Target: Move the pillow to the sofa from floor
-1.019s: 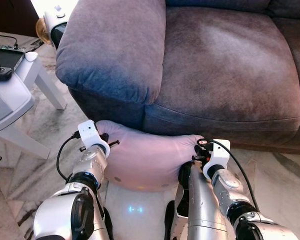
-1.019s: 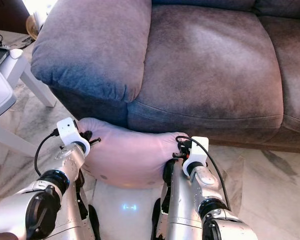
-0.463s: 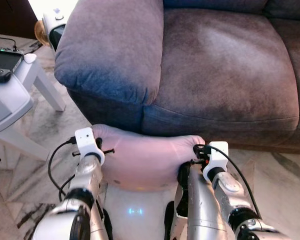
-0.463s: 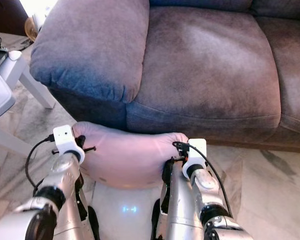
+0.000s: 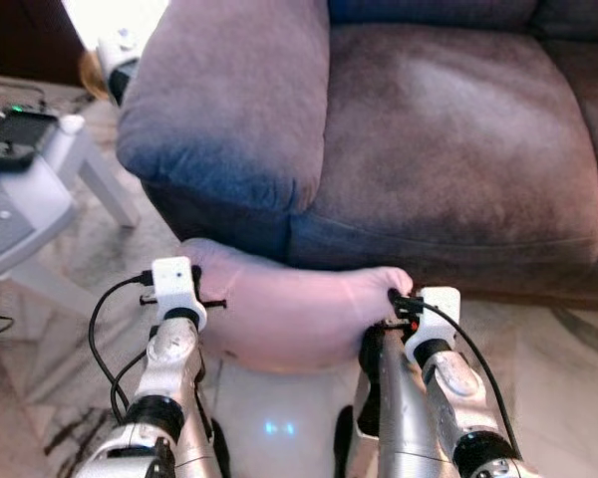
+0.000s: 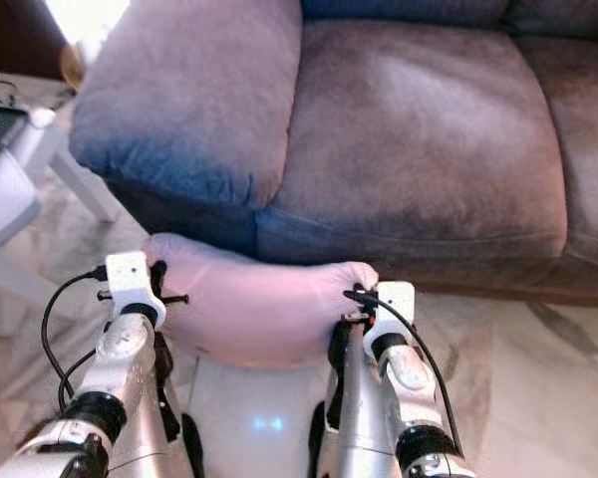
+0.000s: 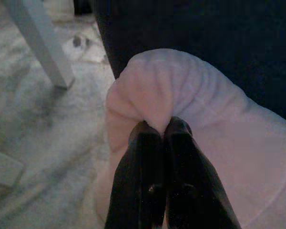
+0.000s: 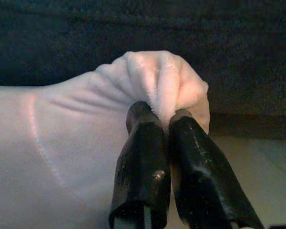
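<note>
- The pale pink pillow (image 5: 289, 319) hangs between the two arms just in front of the sofa (image 5: 448, 139), level with the lower edge of the seat cushion; compared with a second ago it sits a little higher against the sofa front, and its left corner has come in closer under the armrest (image 5: 229, 90).
- The left tool (image 7: 159, 131) is clamped on a bunched fold at the pillow's left end, fingers (image 7: 143, 157) pressed together with fabric pinched between them (the same grip as a second ago).
- The right tool (image 8: 162, 117) is likewise squeezed shut on a gathered corner at the pillow's right end, as before.
- Both silver forearms have risen a little since a second ago, so the white wrist blocks sit slightly higher.
- The whole scene has shifted slightly, which is the camera moving.
- The sofa is grey-brown plush with a broad padded armrest.
- The floor (image 5: 568, 349) is pale veined marble.
- A white counter (image 5: 40, 189) stands to the left, carrying a dark handheld device (image 5: 10, 134).
</note>
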Robot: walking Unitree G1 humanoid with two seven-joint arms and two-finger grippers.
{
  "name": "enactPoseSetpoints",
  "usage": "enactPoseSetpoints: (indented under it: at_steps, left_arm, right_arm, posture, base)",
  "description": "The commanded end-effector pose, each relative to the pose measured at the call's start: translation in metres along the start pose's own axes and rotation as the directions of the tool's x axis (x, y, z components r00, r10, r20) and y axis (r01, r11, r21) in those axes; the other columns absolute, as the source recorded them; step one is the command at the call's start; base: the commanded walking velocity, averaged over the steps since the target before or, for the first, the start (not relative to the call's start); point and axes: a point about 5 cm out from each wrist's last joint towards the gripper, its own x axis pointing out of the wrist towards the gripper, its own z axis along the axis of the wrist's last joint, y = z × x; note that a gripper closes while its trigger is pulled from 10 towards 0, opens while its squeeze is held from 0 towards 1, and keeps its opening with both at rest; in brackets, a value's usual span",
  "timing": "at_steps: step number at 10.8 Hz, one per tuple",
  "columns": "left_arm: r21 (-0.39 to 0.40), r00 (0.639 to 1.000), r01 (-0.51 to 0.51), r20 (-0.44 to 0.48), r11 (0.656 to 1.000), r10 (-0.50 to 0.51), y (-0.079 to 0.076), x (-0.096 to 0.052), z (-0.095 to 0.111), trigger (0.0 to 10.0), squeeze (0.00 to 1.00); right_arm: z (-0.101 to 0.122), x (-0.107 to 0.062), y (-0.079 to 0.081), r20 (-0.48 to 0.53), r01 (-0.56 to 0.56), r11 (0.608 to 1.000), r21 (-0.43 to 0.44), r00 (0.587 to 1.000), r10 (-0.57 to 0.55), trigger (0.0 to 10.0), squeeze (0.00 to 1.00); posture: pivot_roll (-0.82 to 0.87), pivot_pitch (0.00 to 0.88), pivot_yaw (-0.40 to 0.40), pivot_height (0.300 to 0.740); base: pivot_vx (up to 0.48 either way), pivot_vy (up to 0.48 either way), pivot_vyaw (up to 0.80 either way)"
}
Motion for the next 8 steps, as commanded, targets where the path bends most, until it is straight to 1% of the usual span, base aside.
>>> enactPoseSetpoints:
  at_steps: [1, 2, 3, 4, 5, 6, 7, 8]
  left_arm:
    - [0.006, 0.988, -0.107, 0.109, 0.994, 0.106, 0.025, -0.001, 0.015, 10.0, 0.0]
    - [0.012, 0.986, -0.105, 0.133, 0.994, 0.103, 0.026, -0.008, 0.015, 10.0, 0.0]
    - [0.027, 0.982, -0.108, 0.158, 0.994, 0.102, 0.03, -0.018, 0.015, 10.0, 0.0]
    - [0.039, 0.978, -0.125, 0.173, 0.991, 0.116, 0.034, -0.029, 0.013, 10.0, 0.0]
    - [0.043, 0.974, -0.13, 0.194, 0.991, 0.119, 0.035, -0.036, 0.014, 10.0, 0.0]
    - [0.05, 0.972, -0.129, 0.207, 0.99, 0.116, 0.034, -0.038, 0.015, 10.0, 0.0]
    - [0.053, 0.969, -0.122, 0.222, 0.991, 0.107, 0.032, -0.037, 0.02, 10.0, 0.0]
    - [0.048, 0.968, -0.113, 0.228, 0.992, 0.099, 0.027, -0.032, 0.023, 10.0, 0.0]
  right_arm:
    - [0.02, -0.004, -0.025, 0.134, 0.14, 0.99, 0.003, 0.981, -0.14, 10.0, 0.0]
    - [0.024, -0.011, -0.026, 0.181, 0.164, 0.986, -0.006, 0.97, -0.16, 10.0, 0.0]
    - [0.023, -0.021, -0.027, 0.2, 0.183, 0.983, 0.005, 0.963, -0.181, 10.0, 0.0]
    - [0.019, -0.028, -0.028, 0.198, 0.192, 0.981, -0.005, 0.962, -0.188, 10.0, 0.0]
    - [0.019, -0.032, -0.029, 0.207, 0.208, 0.978, -0.017, 0.958, -0.2, 10.0, 0.0]
    - [0.024, -0.032, -0.029, 0.225, 0.218, 0.976, -0.015, 0.952, -0.209, 10.0, 0.0]
    - [0.031, -0.029, -0.028, 0.239, 0.22, 0.975, -0.019, 0.948, -0.209, 10.0, 0.0]
    - [0.037, -0.023, -0.027, 0.243, 0.218, 0.976, -0.01, 0.947, -0.209, 10.0, 0.0]
  posture:
    - [0.06, 0.131, -0.037, 0.473]
    - [0.07, 0.111, -0.038, 0.473]
    - [0.07, 0.106, -0.035, 0.473]
    - [0.07, 0.103, -0.036, 0.473]
    - [0.07, 0.099, -0.039, 0.473]
    - [0.07, 0.093, -0.042, 0.473]
    - [0.06, 0.089, -0.044, 0.473]
    - [0.06, 0.081, -0.045, 0.473]
  base:
    - [0.0, 0.0, 0.0]
    - [0.0, 0.0, 0.0]
    - [0.0, 0.0, 0.0]
    - [0.0, 0.0, 0.0]
    - [0.0, 0.0, 0.0]
    - [0.0, 0.0, 0.0]
    - [0.0, 0.0, 0.0]
    - [0.0, 0.0, 0.0]
